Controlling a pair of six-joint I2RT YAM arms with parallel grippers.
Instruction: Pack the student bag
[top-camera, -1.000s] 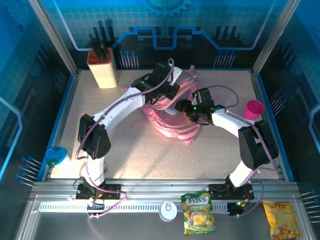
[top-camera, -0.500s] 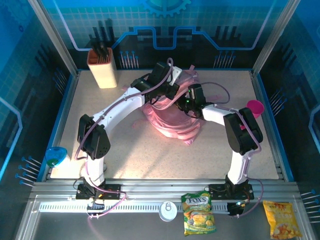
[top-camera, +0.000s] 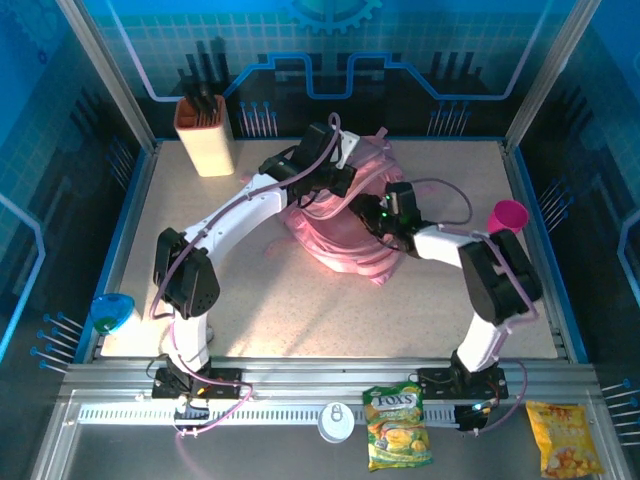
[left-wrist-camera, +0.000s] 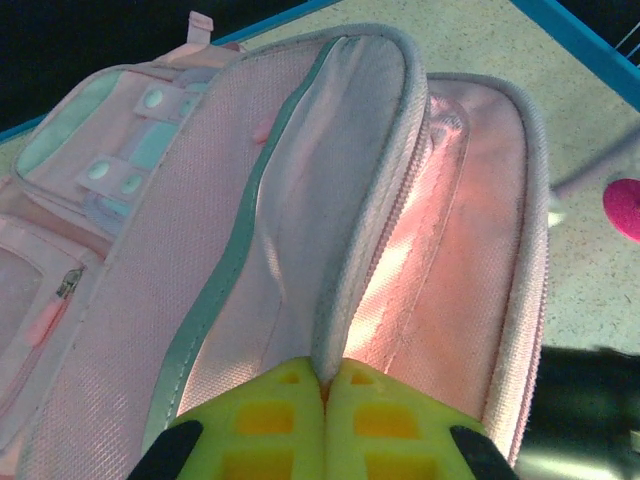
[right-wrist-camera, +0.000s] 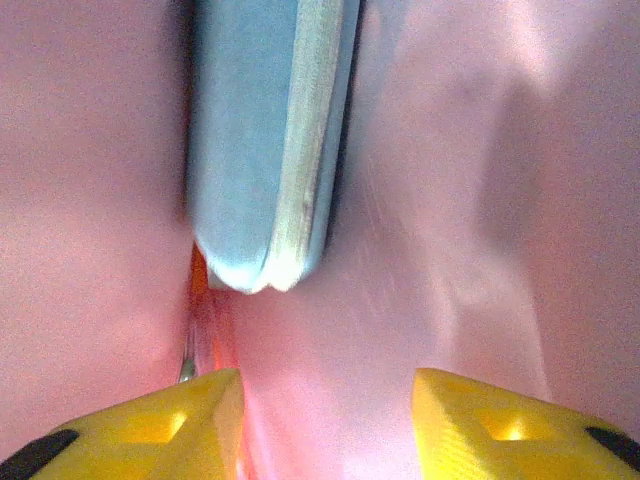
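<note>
Student bag (top-camera: 338, 250) mid-table; holder (top-camera: 204, 140) behind-left; cup (top-camera: 508, 216) right; flat item (right-wrist-camera: 265, 140) seemingly inside it.

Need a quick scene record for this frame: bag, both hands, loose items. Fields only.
bag: pink student bag, mid-table, opening rim held up
left hand: shut on the bag's opening rim
right hand: open, inside the bag, nothing gripped
in bag: pale blue flat item just ahead of the right hand
table: pink cup, beige holder
front rail: Fox's packet, yellow packet
</note>
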